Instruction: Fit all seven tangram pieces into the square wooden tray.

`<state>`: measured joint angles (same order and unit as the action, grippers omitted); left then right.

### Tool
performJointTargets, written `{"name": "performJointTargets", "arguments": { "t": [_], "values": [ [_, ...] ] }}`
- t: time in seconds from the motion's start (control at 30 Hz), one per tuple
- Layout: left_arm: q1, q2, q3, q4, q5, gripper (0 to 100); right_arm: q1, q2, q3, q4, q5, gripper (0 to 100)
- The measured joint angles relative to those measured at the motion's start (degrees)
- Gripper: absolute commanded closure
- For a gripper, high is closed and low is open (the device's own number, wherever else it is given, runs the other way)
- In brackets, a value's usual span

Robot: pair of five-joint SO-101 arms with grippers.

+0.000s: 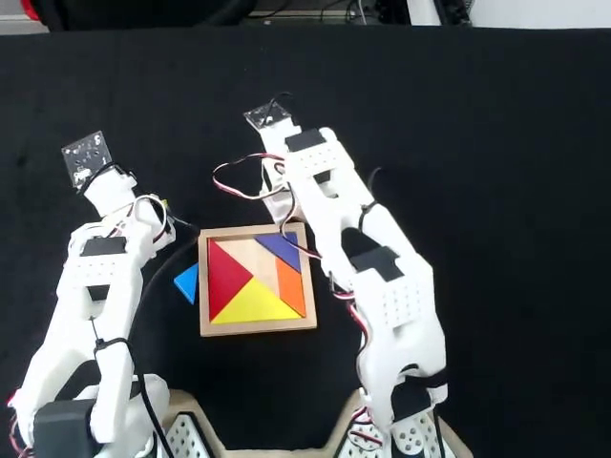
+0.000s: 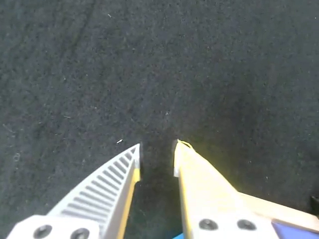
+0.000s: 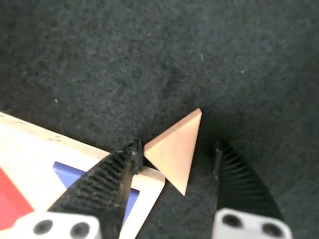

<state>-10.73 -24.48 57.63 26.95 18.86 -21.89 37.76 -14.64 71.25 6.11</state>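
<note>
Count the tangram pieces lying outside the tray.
2: a blue triangle beside the tray, and a tan triangle by its corner between the right gripper's open fingers. Arms may hide others.

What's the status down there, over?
Right end effector open, straddling tan triangle beside wooden tray. Left end effector open over black cloth. Blue triangle outside tray. Nothing seen in the way.

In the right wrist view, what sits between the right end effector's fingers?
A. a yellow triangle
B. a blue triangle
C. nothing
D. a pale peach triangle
D: the pale peach triangular tangram piece lies on the black cloth between the open fingers of the right end effector, just off the corner of the square wooden tray.
</note>
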Motion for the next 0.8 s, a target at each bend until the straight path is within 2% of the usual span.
{"name": "performJointTargets", "arguments": {
  "t": [0.17, 0.57, 0.8],
  "values": [
    [0.0, 0.0, 0.0, 0.0, 0.0, 87, 0.7, 1.14, -1.85, 0.18, 0.0, 90.3],
    [0.0, 0.0, 0.0, 0.0, 0.0, 87, 1.85, 1.32, -2.29, 0.44, 0.0, 91.0],
    [0.0, 0.0, 0.0, 0.0, 0.0, 87, 1.32, -4.13, -4.22, 7.3, 0.18, 91.0]
  ]
}}
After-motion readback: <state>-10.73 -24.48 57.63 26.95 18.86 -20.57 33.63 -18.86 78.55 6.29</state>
